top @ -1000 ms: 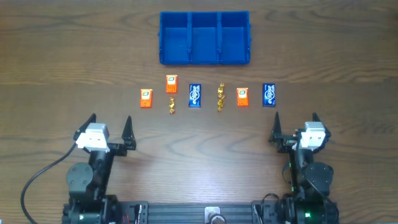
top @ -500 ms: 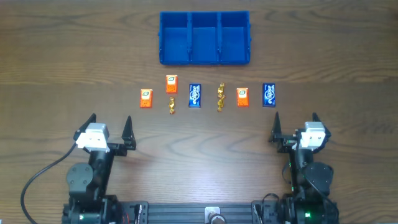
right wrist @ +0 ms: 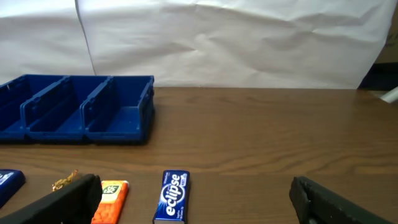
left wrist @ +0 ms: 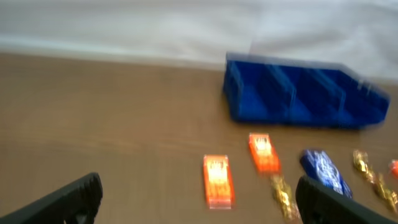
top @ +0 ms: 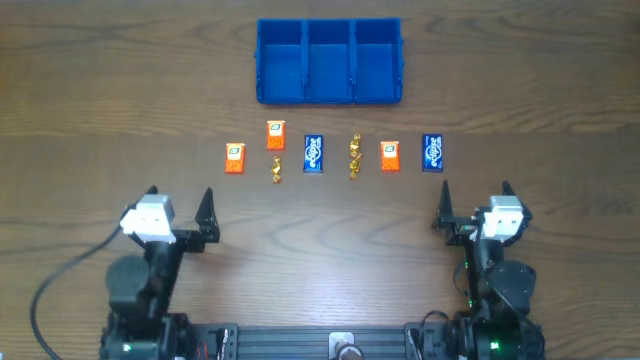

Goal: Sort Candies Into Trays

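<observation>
Far side of the wooden table (top: 90,90): a blue tray (top: 329,98), three compartments side by side. Between tray and arms, a loose row of seven candies, all lying on the wood.

From the left:
- left orange box (top: 235,158)
- upper orange box (top: 275,134), set a little nearer the tray
- left gold candy (top: 276,170), just beside that box on the arms' side
- left blue pack (top: 314,153)
- right gold candy (top: 354,157)
- right orange box (top: 389,155)
- right blue pack (top: 432,152), at the row's end

Left gripper (top: 178,200): fingers spread wide, nothing between them, close to its own base on the near side of the table. Nearest candy the left orange box, ahead of it and toward the table's middle, well apart. Tray far beyond, past the whole row.

Right gripper (top: 475,200): likewise spread wide, nothing pinched, close to its own base. Nearest candy the right blue pack, ahead and slightly toward the middle, clear of the fingertips. Right orange box just beside that pack, tray farther off behind both.
</observation>
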